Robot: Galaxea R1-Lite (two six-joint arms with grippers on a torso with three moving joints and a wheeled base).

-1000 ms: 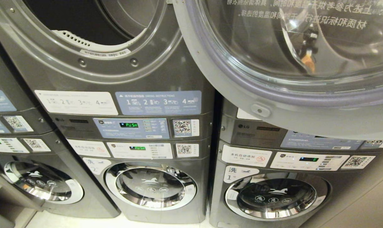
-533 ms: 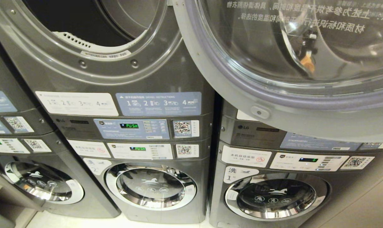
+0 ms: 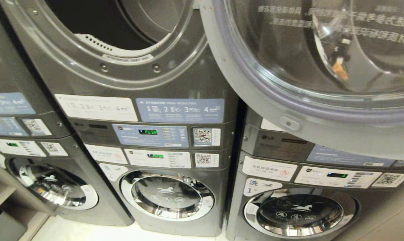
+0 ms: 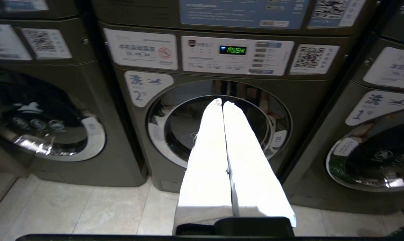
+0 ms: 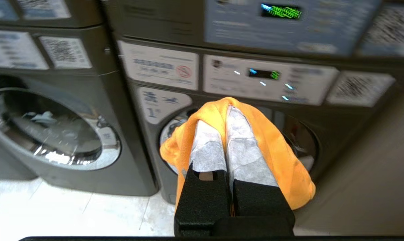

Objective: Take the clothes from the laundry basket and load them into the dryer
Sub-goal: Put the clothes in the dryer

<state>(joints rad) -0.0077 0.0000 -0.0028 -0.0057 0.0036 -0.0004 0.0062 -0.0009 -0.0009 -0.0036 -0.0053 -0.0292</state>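
The right pincer (image 5: pixel 226 110) holds a cloth (image 5: pixel 279 150) draped over its tips, a washer door (image 5: pixel 299 144) just beyond. The left pincer (image 4: pixel 222 103) faces another washer door (image 4: pixel 218 124). Above both, the dryer (image 3: pixel 121 33) gapes, its door (image 3: pixel 289 100) swung rightward.

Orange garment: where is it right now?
The orange garment is pinched in the shut right tool, seen only in the right wrist view, hanging before the lower washer door.

The left pincer (image 4: pixel 222 103) has long white tapering fingers (image 4: pixel 205 160). The right pincer (image 5: pixel 227 112) has white-wrapped fingers (image 5: pixel 242 150) on black block mounts.
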